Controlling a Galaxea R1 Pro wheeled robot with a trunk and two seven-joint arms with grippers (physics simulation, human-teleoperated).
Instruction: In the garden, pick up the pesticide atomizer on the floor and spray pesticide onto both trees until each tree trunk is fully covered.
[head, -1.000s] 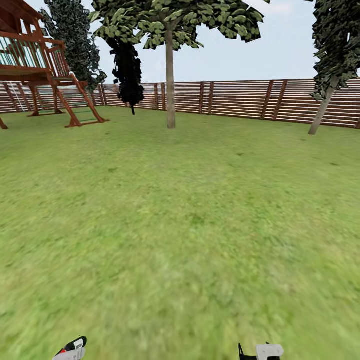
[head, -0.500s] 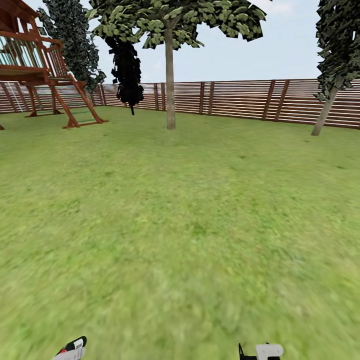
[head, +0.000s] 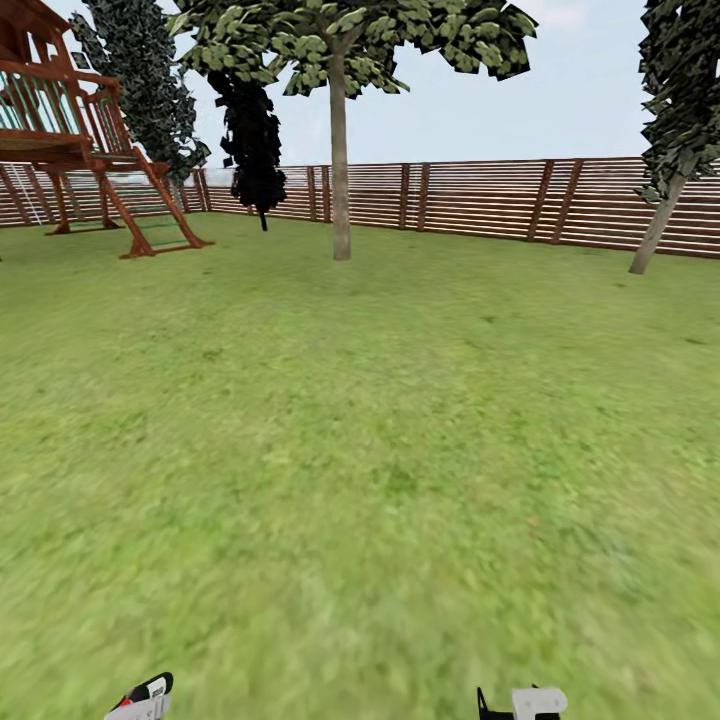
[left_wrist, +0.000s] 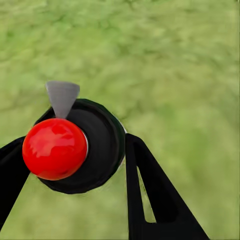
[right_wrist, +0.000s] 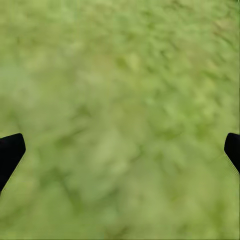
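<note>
Red-capped pesticide atomizer (left_wrist: 70, 147) is clamped in the left gripper (left_wrist: 75, 165), right gripper (right_wrist: 120, 150) spread empty, so next is driving across grass to the tree trunk (head: 341, 170) by the fence (head: 480, 198).

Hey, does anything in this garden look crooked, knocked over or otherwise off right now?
One thing: the tree at far right leans, its trunk slanting toward the fence, while the middle tree stands straight. The play tower looks upright and the grass unmarked.

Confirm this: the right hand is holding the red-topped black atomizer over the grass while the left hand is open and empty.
Sides are swapped. The left wrist view shows the left hand holding the red-topped black atomizer over the grass; the right wrist view shows the right hand open and empty.
</note>
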